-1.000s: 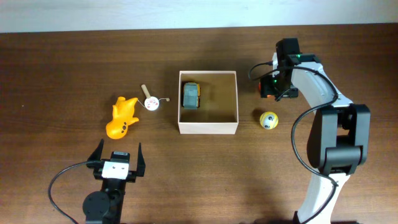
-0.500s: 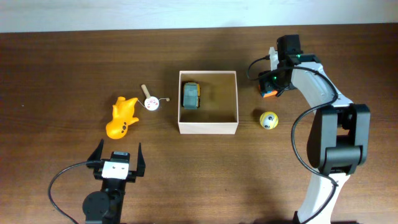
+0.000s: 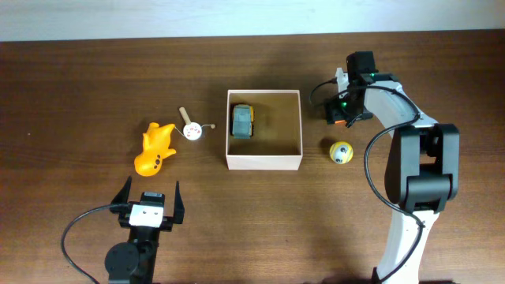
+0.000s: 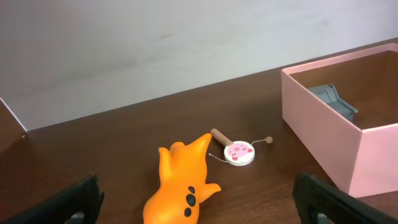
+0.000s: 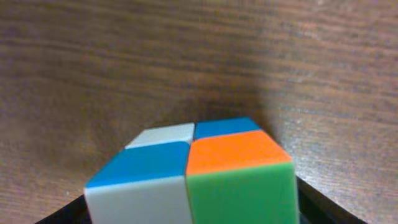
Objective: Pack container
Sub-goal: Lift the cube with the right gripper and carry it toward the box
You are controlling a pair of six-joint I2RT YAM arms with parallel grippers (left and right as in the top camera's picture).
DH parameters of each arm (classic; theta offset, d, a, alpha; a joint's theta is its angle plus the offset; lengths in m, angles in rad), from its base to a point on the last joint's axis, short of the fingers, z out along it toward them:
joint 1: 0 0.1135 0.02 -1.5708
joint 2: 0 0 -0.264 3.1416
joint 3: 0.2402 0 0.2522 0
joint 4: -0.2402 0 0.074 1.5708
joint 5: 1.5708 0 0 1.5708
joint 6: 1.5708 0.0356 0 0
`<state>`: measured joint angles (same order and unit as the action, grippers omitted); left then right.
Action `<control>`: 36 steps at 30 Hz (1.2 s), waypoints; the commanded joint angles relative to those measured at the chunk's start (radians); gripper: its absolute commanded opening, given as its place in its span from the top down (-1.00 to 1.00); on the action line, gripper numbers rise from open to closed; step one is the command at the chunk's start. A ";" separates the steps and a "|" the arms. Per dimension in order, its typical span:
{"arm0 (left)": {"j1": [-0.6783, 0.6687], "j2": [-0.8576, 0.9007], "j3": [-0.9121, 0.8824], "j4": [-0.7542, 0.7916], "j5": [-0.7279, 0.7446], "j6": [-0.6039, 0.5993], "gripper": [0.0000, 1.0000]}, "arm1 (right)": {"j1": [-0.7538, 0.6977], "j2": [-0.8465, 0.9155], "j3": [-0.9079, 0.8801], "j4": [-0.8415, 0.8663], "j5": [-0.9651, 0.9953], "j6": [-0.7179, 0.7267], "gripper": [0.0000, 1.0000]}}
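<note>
The container (image 3: 264, 162) is a square, open white box with a tan inside at the table's middle; its pale side wall (image 4: 323, 140) shows in the left wrist view. A grey toy car (image 3: 242, 121) lies in it, also visible as the grey car (image 4: 334, 99) past the wall. To the box's right, my right gripper (image 3: 339, 113) is closing on a multicoloured puzzle cube (image 3: 338, 120). The wrist view shows this cube (image 5: 193, 174) filling the space between the jaws of the right gripper (image 5: 194, 213), above the wood. My left gripper (image 3: 151, 190) stands open near the front edge, holding nothing.
An orange plastic animal (image 3: 155, 147) and a small white drum toy on a stick (image 3: 192, 130) lie left of the box. A yellow ball (image 3: 340, 152) sits right of the box's front corner. Between the open left gripper's (image 4: 199, 204) fingers lies the orange animal (image 4: 186, 183), farther off.
My right gripper has shifted slightly left toward the box with the cube in it. The left arm has not moved.
</note>
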<state>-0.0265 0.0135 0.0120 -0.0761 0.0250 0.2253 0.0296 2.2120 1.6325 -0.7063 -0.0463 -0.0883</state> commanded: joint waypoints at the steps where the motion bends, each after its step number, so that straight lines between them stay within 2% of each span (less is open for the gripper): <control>1: 0.004 -0.008 -0.003 -0.006 -0.003 0.015 -0.99 | -0.003 0.011 0.004 0.016 -0.013 -0.009 -0.47; 2: 0.004 -0.008 -0.003 -0.006 -0.003 0.015 -0.99 | -0.003 0.011 0.004 0.023 -0.013 -0.010 -0.41; 7: 0.004 -0.008 -0.003 -0.006 -0.003 0.015 -0.98 | -0.003 0.011 0.004 0.039 -0.013 -0.010 -0.40; 8: 0.004 -0.008 -0.003 -0.006 -0.003 0.015 -0.99 | -0.003 0.011 0.004 0.038 -0.013 -0.010 -0.30; 9: 0.004 -0.008 -0.003 -0.006 -0.003 0.015 -0.98 | -0.003 0.011 0.004 0.036 -0.013 -0.009 -0.10; 11: 0.004 -0.008 -0.003 -0.006 -0.003 0.015 -0.99 | -0.003 0.011 0.004 0.032 -0.013 -0.009 0.02; 22: 0.004 -0.008 -0.003 -0.006 -0.003 0.015 -0.99 | -0.003 0.010 0.010 -0.001 -0.022 -0.008 0.02; 24: 0.004 -0.008 -0.003 -0.006 -0.003 0.015 -0.98 | -0.003 0.010 0.037 -0.038 -0.039 -0.003 0.07; 36: 0.004 -0.008 -0.003 -0.006 -0.003 0.015 -0.99 | -0.003 0.008 0.371 -0.359 -0.253 0.026 0.10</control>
<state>-0.0265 0.0135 0.0120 -0.0761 0.0250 0.2253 0.0277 2.2215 1.9026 -1.0100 -0.1925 -0.0727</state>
